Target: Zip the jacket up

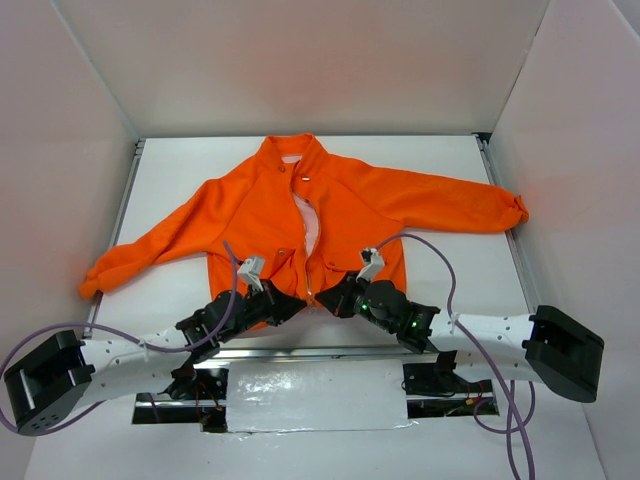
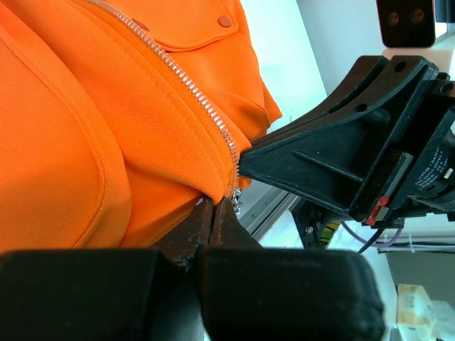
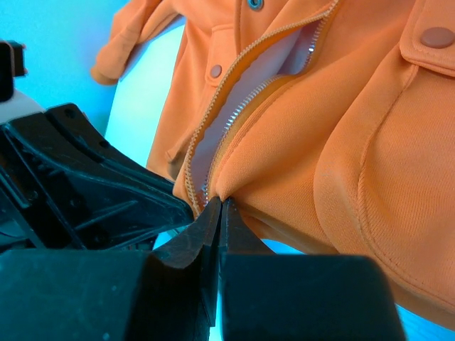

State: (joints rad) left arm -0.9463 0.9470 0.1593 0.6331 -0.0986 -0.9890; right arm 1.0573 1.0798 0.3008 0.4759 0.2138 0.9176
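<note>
Jacket (image 1: 340, 215), bright orange, lies front-up on the white table (image 1: 180, 170), collar toward the far wall, hem toward my arm bases, one sleeve spread out to each side. Its pale zipper (image 2: 192, 92) is undone along the front: the two rows of teeth stand apart and a whitish lining (image 3: 284, 64) shows between them. My left gripper (image 2: 217, 206) is closed, its jaws pressed together on the hem at the lower end of the zipper tape, where the teeth run down to the fingertips. My right gripper (image 3: 219, 206) is likewise closed, pinching a small fold of orange fabric at the bottom of the opposite front edge, just beside the lowest teeth. In the overhead view both grippers meet at the centre of the hem, tips nearly touching, the left reaching in from the left and the right from the right. A round snap (image 3: 435, 35) on a pocket flap shows in the right wrist view, above the pinched edge. Whether the slider is engaged cannot be told.
</note>
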